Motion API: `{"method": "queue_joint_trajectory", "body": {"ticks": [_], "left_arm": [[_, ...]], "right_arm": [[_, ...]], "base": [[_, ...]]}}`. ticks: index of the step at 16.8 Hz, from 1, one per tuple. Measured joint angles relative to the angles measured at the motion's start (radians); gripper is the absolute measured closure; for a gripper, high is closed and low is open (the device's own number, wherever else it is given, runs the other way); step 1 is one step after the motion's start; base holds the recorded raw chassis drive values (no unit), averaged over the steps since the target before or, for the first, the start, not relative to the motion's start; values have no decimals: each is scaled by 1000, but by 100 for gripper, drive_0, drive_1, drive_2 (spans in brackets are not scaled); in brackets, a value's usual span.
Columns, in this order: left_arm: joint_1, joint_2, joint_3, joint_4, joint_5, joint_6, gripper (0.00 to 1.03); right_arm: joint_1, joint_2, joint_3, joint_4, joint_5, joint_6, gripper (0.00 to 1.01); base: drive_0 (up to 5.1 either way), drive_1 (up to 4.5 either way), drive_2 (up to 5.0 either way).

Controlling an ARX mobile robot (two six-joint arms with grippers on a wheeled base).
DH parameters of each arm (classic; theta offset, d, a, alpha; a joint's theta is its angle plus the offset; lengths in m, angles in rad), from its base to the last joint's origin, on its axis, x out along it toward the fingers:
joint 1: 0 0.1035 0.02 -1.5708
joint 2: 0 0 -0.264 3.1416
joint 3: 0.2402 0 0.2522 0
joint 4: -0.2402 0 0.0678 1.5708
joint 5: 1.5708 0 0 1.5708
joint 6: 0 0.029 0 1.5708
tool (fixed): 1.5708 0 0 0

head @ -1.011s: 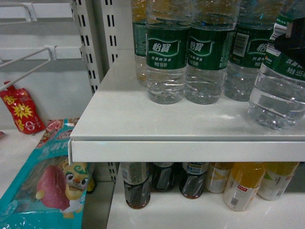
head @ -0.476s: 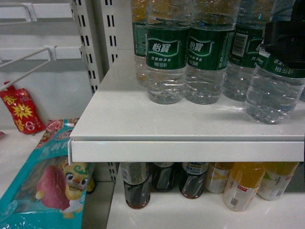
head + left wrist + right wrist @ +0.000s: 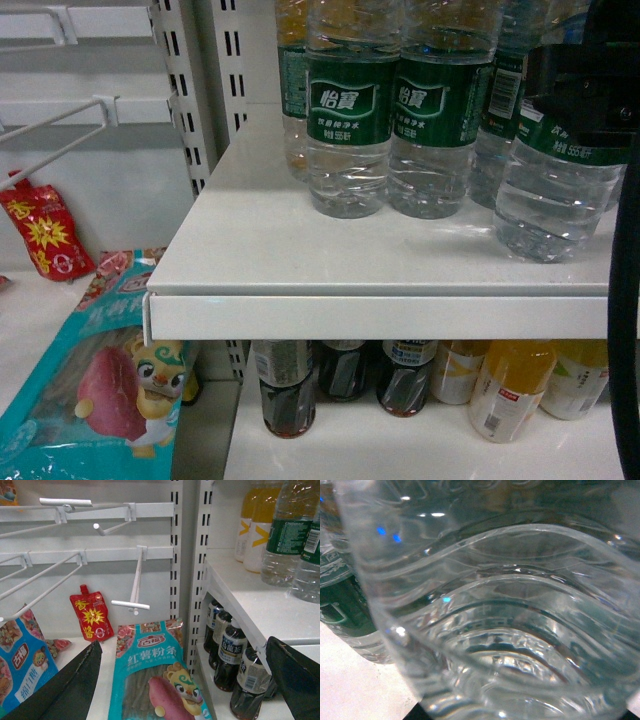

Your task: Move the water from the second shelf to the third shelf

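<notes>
My right hand (image 3: 585, 95) is clamped around a water bottle (image 3: 555, 185) at its green label, at the right end of the shelf (image 3: 300, 250). The bottle leans a little, its base low over the shelf or just touching it; I cannot tell which. The right wrist view is filled with its ribbed wall, so the grip is close and high.

My left hand (image 3: 185, 680) hangs low by the snack bags (image 3: 155, 675), fingers spread wide, holding nothing.

What worries me from here:
- The standing bottles (image 3: 390, 130) are just beside mine. Any sideways swing as I lift could knock one, and one falling could topple the row.
- The wall is thin and ribbed, so a tight squeeze may buckle it, while a loose one lets the heavy base swing or slip.
- With the bottle tilted, its base could catch the shelf lip on the way out.
</notes>
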Motion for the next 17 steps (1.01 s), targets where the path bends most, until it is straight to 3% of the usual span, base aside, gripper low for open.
{"method": "queue_joint_trajectory", "body": {"ticks": [17], "left_arm": [[0, 0, 0, 0, 0, 0, 5]], "right_arm": [[-2, 8, 0, -3, 0, -1, 62]], "base": [[0, 0, 0]]}}
